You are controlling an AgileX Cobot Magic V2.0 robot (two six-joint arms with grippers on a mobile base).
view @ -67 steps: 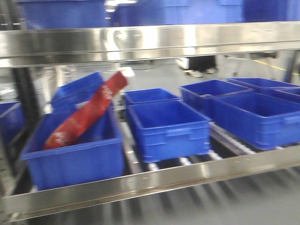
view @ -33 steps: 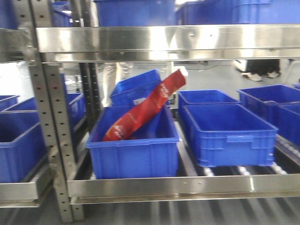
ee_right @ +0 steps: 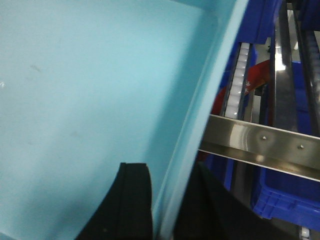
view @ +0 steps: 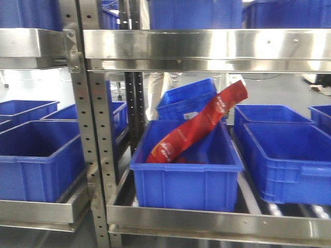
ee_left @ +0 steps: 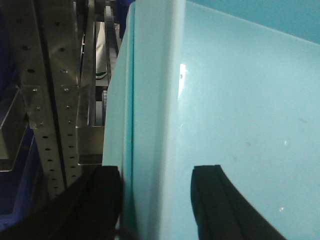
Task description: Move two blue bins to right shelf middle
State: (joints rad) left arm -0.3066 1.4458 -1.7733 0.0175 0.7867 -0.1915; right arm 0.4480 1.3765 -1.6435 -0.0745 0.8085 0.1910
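Between both wrists hangs a pale blue plastic bin (ee_left: 225, 100), each wall pinched by a closed end effector: left end effector (ee_left: 155, 200), right end effector (ee_right: 165, 205). Scene has slid rightward, so the brushed steel shelf upright now sits left of centre; placement remains.

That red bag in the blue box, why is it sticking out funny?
The red bag stands slanted in the middle blue bin, its top poking above the rim toward the right. The other bins in view look empty, so it stands out.
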